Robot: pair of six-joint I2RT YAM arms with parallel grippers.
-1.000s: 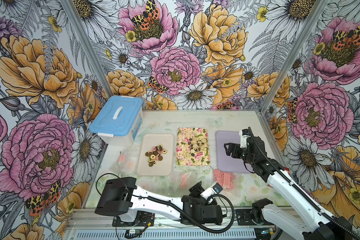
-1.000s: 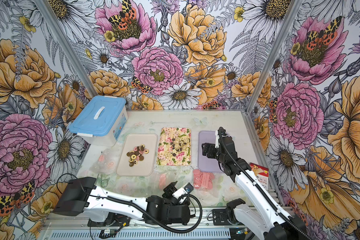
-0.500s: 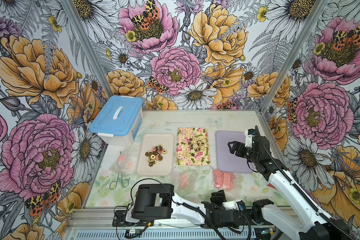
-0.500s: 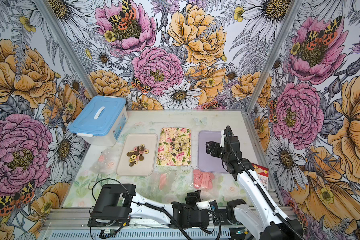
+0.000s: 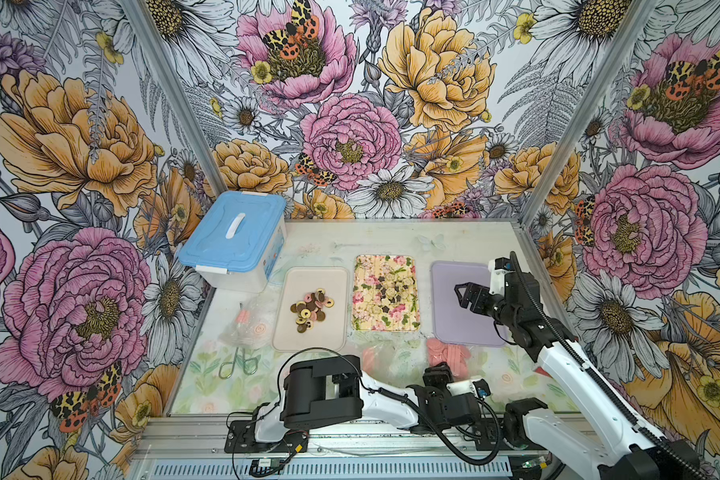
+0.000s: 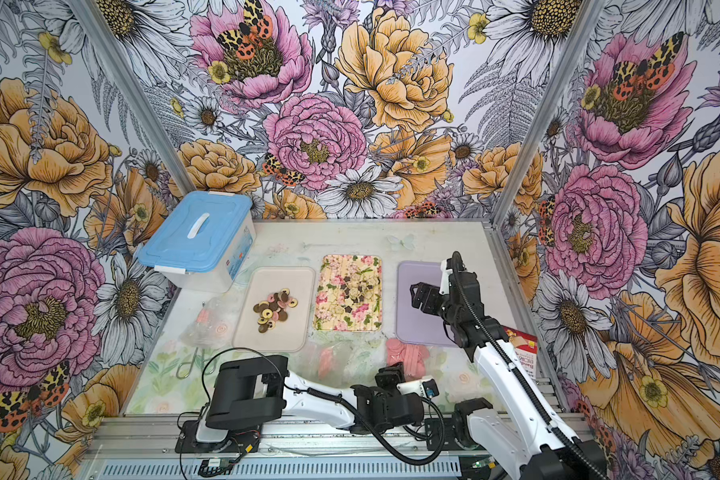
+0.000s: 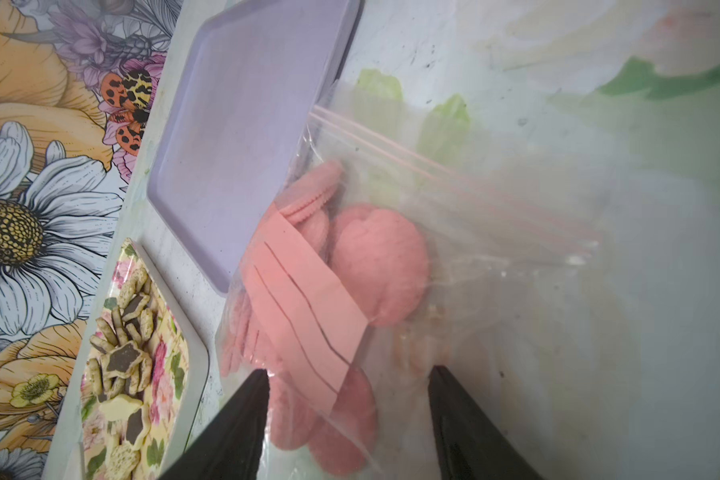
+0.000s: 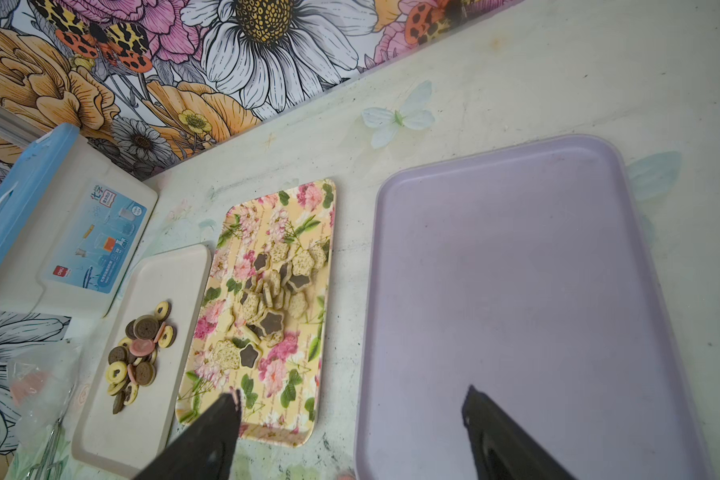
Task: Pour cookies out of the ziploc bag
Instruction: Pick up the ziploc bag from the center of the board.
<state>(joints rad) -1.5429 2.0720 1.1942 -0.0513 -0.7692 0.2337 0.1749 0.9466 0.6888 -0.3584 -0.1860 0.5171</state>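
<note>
Left arm has swung across so its claw [image 7: 346, 380], fingers apart, sits at the ziploc bag [image 7: 454, 257] of pink cookies [image 7: 381, 266] just ahead, way closer than the wide-open right claw [image 5: 463, 296].

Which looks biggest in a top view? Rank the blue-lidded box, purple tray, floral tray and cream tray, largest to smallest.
1. Blue-lidded box, though it stands taller, so nearer the camera.
2. Purple tray, partly hidden by the right arm.
3. Cream tray.
4. Floral tray.

"deli" logo on the storage box [image 8: 59, 232] label; "Band…" on a red packet [image 6: 523, 349]
</note>
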